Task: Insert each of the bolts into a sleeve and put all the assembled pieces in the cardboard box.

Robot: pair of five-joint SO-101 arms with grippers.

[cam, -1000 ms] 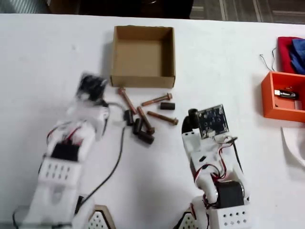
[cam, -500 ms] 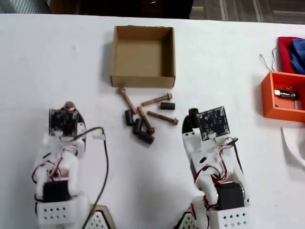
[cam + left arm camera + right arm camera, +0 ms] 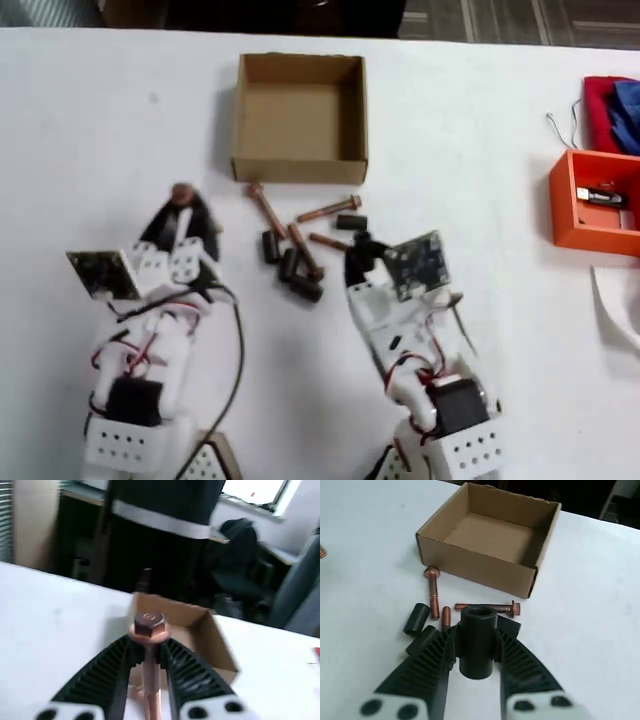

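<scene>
Nothing legible shows on the cardboard box (image 3: 300, 170) or elsewhere.

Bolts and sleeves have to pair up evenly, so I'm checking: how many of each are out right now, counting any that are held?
Bolts: 5, 4 on the table and 1 in the left pincer
Sleeves: 5, 4 on the table and 1 in the right pincer
Total: 10
</scene>
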